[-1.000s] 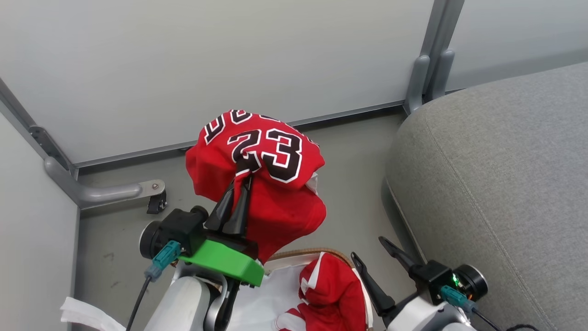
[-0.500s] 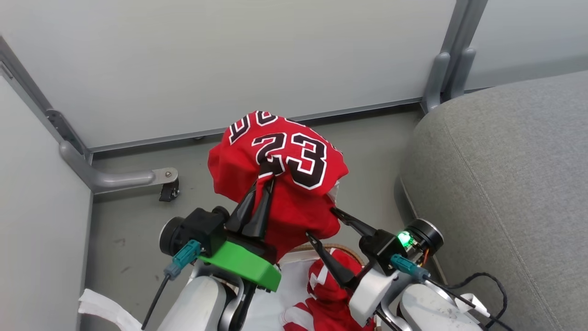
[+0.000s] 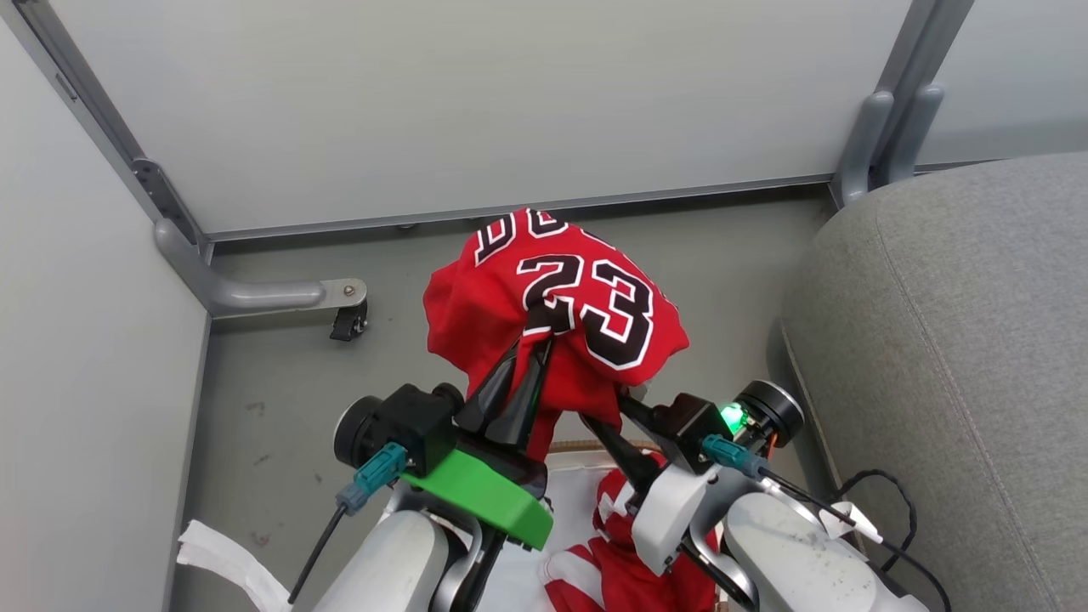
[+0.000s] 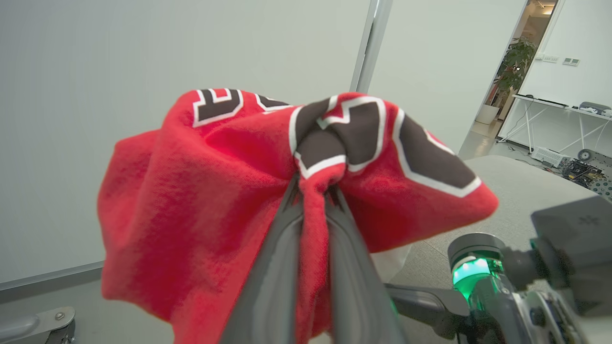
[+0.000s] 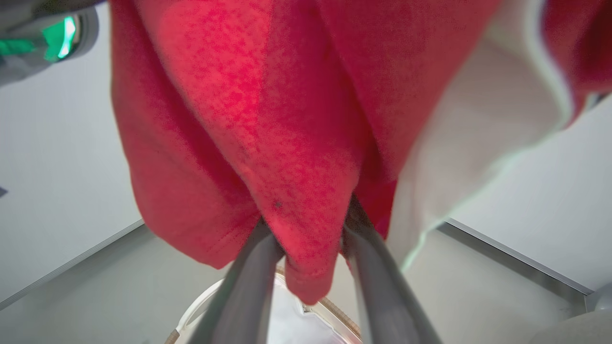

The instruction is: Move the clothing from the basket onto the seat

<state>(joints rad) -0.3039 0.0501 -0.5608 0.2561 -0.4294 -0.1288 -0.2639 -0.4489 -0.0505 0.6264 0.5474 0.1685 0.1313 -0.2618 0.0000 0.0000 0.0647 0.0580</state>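
Observation:
My left gripper [image 3: 537, 333] is shut on a bright red "23" jersey [image 3: 586, 297], bunched and held up above the basket; the left wrist view has the cloth pinched between the fingers [image 4: 313, 186]. My right gripper [image 3: 609, 410] is open just under the jersey's lower edge. In the right wrist view a hanging red fold [image 5: 306, 200] lies between its spread fingers [image 5: 258, 248]. A second red garment [image 3: 629, 552] lies in the basket, whose brown rim [image 3: 568, 444] and white liner [image 3: 571, 501] peek out between my arms. The light grey seat [image 3: 952, 340] is at the right.
Pale wall panels close off the far side and the left. A grey metal foot with a small caster [image 3: 344, 319] sticks out over the floor at the left. A white strip of cloth [image 3: 221, 557] lies at the lower left. A grey post [image 3: 892, 127] stands by the seat's far corner.
The camera has turned, shifting the whole scene rightward. My right gripper has come up and left from beside the basket to the jersey's lower edge. The left grip holds as before.

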